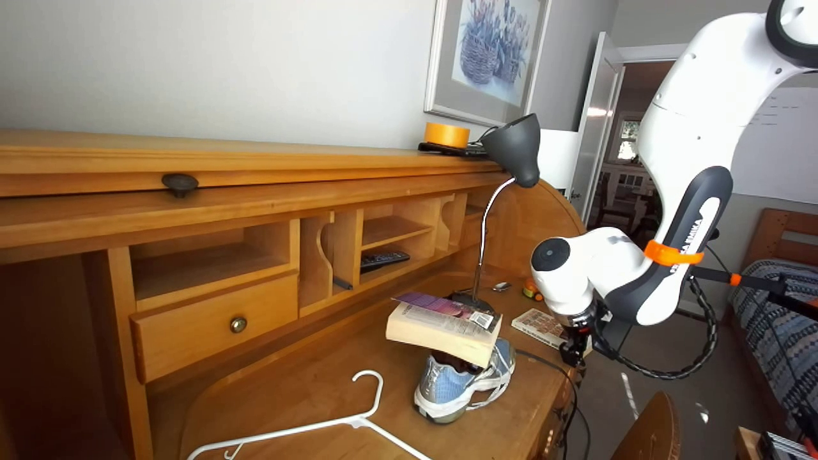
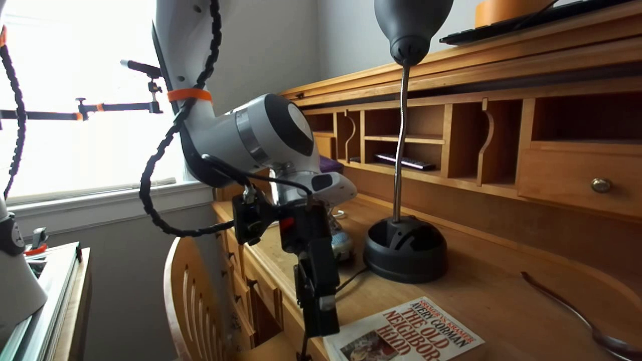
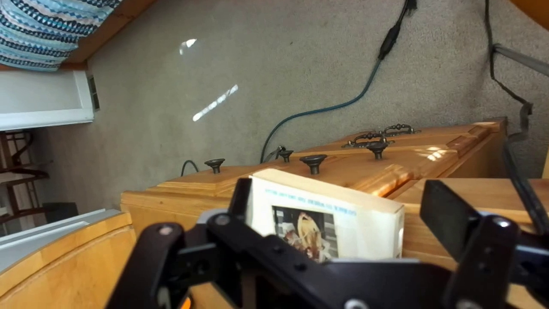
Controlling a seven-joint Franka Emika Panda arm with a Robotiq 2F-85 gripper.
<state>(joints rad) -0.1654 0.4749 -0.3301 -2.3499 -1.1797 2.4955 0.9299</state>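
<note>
The gripper [image 3: 341,199] hangs, fingers spread, holding nothing. In an exterior view, at its three o'clock, the paperback [image 2: 406,333] lies flat on the desk [image 2: 491,281]; likely light, bendy, slick-covered, best pinched from spine to page edge. Beyond the paperback, at two o'clock, stands the lamp base [image 2: 404,258].

The pincer [image 2: 322,323] hangs by a paperback [image 2: 406,332] (red-lettered title), near a black lamp base [image 2: 405,260].

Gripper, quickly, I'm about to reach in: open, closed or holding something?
Gripper: open, jaws wide apart, holding nothing.
</note>
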